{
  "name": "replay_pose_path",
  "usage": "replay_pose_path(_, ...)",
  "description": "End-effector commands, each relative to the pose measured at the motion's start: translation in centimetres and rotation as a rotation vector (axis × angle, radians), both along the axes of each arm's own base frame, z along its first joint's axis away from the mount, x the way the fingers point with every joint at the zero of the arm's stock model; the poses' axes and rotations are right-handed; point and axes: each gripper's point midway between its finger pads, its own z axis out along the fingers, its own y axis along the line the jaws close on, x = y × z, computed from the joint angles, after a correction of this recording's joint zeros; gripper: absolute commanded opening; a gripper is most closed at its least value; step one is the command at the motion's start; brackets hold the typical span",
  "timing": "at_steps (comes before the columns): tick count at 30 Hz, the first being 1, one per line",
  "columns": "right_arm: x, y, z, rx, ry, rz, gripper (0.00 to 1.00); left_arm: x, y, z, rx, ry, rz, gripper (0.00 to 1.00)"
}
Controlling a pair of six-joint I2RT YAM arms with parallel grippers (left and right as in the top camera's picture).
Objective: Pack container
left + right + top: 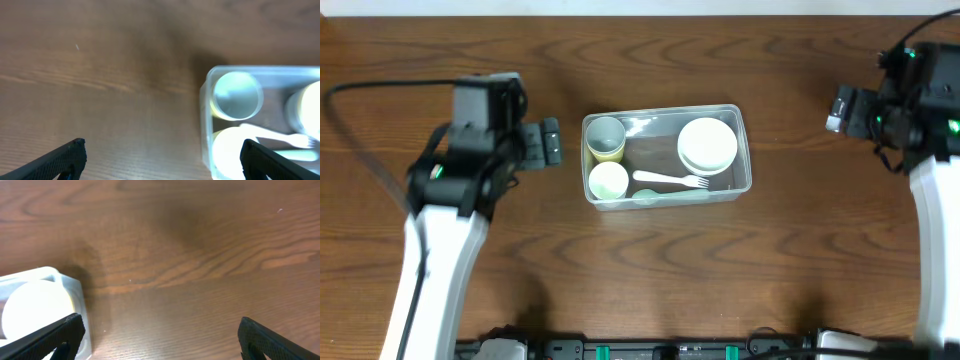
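Note:
The clear plastic container point(745, 150) sits mid-table. Inside are a grey-and-yellow cup point(606, 138), a pale yellow cup point(608, 182), stacked white bowls point(708, 144) and a white fork point(672, 180). My left gripper point(550, 142) is open and empty, just left of the container; its wrist view shows the container's left end point(205, 100) with the cup point(237, 96) inside. My right gripper point(840, 108) is open and empty, well to the right of the container; its wrist view shows the container's corner point(75, 287) and a white bowl point(35, 307).
Bare wooden table point(650, 270) surrounds the container. A pale green item point(648, 196) lies by the fork inside the container. Arm bases and cables run along the front edge point(670, 350).

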Motion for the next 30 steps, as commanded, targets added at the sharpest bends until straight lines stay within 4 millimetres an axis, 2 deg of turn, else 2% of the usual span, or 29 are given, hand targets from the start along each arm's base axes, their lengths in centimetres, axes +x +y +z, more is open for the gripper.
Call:
replay_pose_path(1, -2.6, 1.3, 2.3, -0.012, -0.088, 0.004, 0.99, -2.6, 0.2, 2.1, -0.017, -0.088, 0.007, 0.98)
replay_pose_path(5, -6.3, 1.6, 2.0, -0.033, -0.157, -0.031, 0.99, -6.3, 0.2, 2.0, -0.027, -0.149, -0.010, 0.98)
replay_pose_path(10, -12.1, 2.1, -0.1, -0.027, -0.229, -0.053, 0.99, -11.1, 1.0, -0.2, -0.078, -0.211, 0.029, 0.98)
replay_pose_path(14, -15.5, 1.9, -1.2, -0.049, -0.285, -0.073, 0.99, -14.2, 1.5, -1.2, -0.131, -0.269, 0.071, 0.98)
replay_pose_path(19, -17.6, 1.7, -2.5, -0.061, -0.297, -0.088, 0.99, -15.5, 1.7, -0.6, -0.148, -0.343, 0.069, 0.98)
replay_pose_path(25, -18.7, 2.2, -4.2, -0.044, -0.222, -0.071, 0.99, -15.6, 1.7, -0.7, -0.147, -0.340, 0.069, 0.98)
replay_pose_path(30, -19.1, 2.3, -4.8, -0.039, -0.196, -0.065, 0.99, -15.6, 1.7, -0.7, -0.147, -0.340, 0.069, 0.98)
